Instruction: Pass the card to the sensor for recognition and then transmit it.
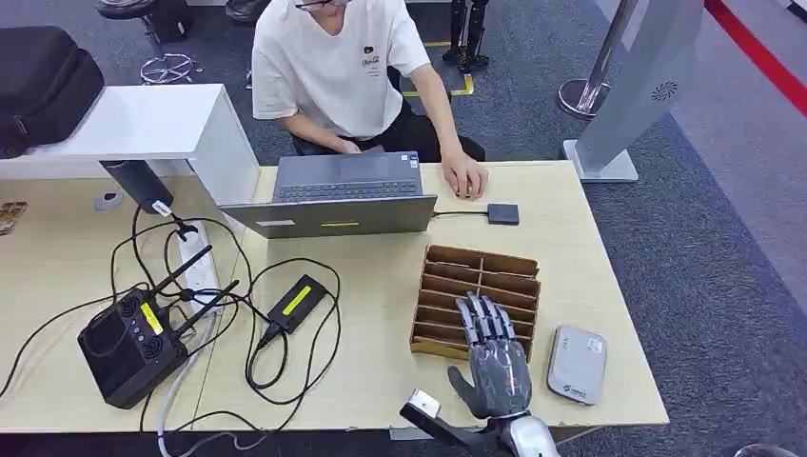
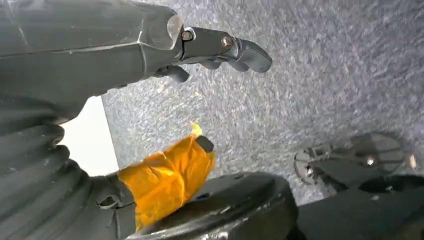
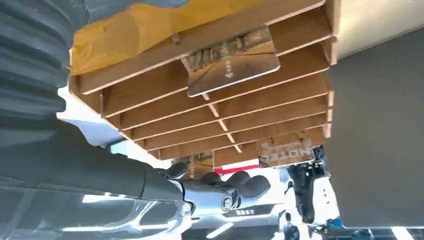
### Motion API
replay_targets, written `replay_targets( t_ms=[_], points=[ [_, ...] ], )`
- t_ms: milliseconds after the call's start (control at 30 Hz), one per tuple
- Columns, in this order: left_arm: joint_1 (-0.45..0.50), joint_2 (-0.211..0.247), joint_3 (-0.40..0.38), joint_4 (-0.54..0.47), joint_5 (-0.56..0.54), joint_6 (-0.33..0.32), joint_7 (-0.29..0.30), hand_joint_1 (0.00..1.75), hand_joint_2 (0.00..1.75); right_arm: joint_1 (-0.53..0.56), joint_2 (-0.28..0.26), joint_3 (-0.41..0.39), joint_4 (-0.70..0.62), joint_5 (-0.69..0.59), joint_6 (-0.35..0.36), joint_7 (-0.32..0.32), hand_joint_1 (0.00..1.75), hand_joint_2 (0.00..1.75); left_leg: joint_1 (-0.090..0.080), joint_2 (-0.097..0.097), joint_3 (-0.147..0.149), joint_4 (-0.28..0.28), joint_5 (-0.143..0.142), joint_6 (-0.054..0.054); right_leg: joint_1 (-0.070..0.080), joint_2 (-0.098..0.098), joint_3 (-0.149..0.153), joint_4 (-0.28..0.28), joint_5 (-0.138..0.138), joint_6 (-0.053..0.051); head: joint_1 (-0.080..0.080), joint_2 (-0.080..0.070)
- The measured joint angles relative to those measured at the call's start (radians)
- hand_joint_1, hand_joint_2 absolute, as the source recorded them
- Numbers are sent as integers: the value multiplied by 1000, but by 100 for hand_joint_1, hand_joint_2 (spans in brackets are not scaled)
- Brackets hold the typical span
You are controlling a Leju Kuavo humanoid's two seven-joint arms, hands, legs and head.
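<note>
A wooden slotted card rack (image 1: 481, 286) lies on the table near its front right. My right hand (image 1: 493, 354) hovers over the rack's near edge, fingers stretched out and apart, holding nothing. In the right wrist view a printed card (image 3: 234, 64) stands in one slot of the rack (image 3: 165, 100), another card (image 3: 286, 150) stands in a farther slot, and my right hand's fingers (image 3: 240, 186) lie beside the rack. A grey-white card sensor (image 1: 577, 364) lies flat just right of the rack. My left hand (image 2: 220, 47) hangs over grey carpet, holding nothing.
A person sits across the table at a grey laptop (image 1: 341, 195), one hand resting near a small black box (image 1: 502, 213). A black controller (image 1: 131, 345), a power strip (image 1: 198, 271), an adapter (image 1: 298, 303) and tangled cables cover the left half. A white stand (image 1: 143, 124) rises at back left.
</note>
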Motion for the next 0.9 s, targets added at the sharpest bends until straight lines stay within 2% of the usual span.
replay_targets(
  t_ms=[100, 167, 567, 900],
  points=[
    [3, -2, -20, 0, -29, 87, -58, 0, 175, 11, -2, -1, -2, 1, 0, 12, 0, 175, 0, 0, 0, 0, 0, 0, 0, 0, 0, 0, 0, 0, 0, 0],
    [3, -2, -32, 0, -40, 121, -89, 0, 175, 21, -5, -2, -8, 0, 0, 13, 0, 175, 0, 0, 0, 0, 0, 0, 0, 0, 0, 0, 0, 0, 0, 0],
    [4, -2, -38, 0, 2, 70, -102, 0, 175, 28, -10, -3, -13, -10, 0, -2, 0, 175, 0, 0, 0, 0, 0, 0, 0, 0, 0, 0, 0, 0, 0, 0],
    [4, -2, -37, 0, 15, 34, -84, 0, 175, 18, -9, 6, -13, -34, 0, -36, 0, 175, 0, 0, 0, 0, 0, 0, 0, 0, 0, 0, 0, 0, 0, 0]
  ],
)
